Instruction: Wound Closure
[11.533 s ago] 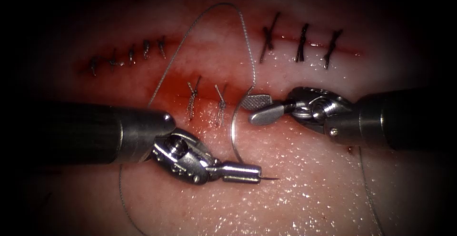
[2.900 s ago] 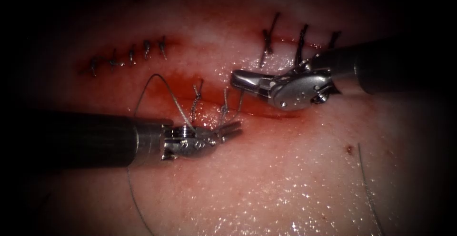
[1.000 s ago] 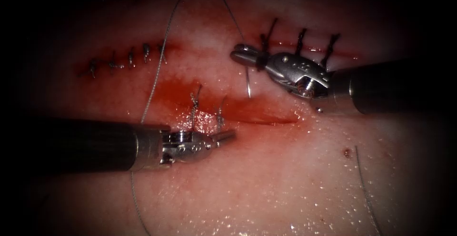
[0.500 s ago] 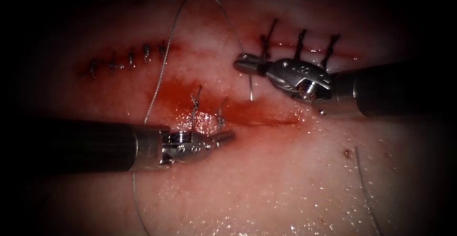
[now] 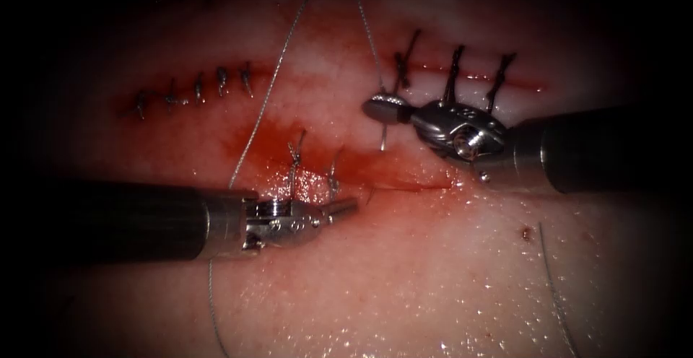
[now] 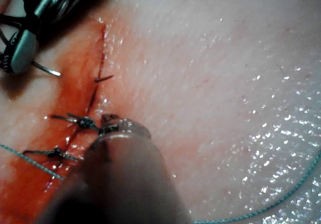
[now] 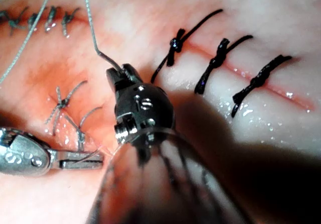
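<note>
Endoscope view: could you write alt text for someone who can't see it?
The right tool holds a curved needle partly in the tissue, thread arching up from it. The left tool is shut at the lower edge of the cut, right of two knotted stitches.

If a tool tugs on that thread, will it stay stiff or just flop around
The thread probably flops: it arcs loosely from the needle in the right tool. It looks thin and light. Wet tissue may make it slippery.
</note>
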Available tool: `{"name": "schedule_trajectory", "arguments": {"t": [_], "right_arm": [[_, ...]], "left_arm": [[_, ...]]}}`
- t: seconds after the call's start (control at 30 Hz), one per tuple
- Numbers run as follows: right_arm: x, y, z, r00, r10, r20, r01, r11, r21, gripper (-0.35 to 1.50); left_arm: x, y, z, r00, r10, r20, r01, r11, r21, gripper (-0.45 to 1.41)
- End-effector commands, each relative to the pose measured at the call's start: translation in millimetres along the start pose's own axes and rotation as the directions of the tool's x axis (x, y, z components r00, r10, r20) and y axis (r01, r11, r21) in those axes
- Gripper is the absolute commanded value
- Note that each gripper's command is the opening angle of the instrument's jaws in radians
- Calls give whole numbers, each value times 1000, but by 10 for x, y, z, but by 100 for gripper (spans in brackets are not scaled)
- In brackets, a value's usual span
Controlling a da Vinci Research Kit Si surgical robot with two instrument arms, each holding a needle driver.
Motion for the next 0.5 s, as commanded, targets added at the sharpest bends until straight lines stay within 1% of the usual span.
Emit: {"name": "schedule_trajectory", "arguments": {"t": [0.03,0.17,0.2,0.4,0.47,0.5], "right_arm": [[-9,-7,9,996,81,40,-83,996,35,-35],[-19,-15,11,990,106,89,-112,992,65,-35],[-28,-19,12,985,123,121,-132,989,68,-35],[-42,-25,9,970,180,164,-194,978,78,-35],[-39,-25,10,974,182,132,-195,976,98,-35],[-37,-24,11,976,189,105,-201,973,113,-21]], "left_arm": [[-1,7,6,1000,-1,0,1,1000,-4,10],[1,6,5,1000,-3,-1,3,1000,-6,10],[2,5,3,1000,7,-2,-7,1000,-8,10],[6,5,-2,999,37,-9,-37,999,-7,9],[9,5,-4,997,62,-34,-63,998,-5,5],[10,5,-5,996,79,-49,-79,997,-7,4]]}}
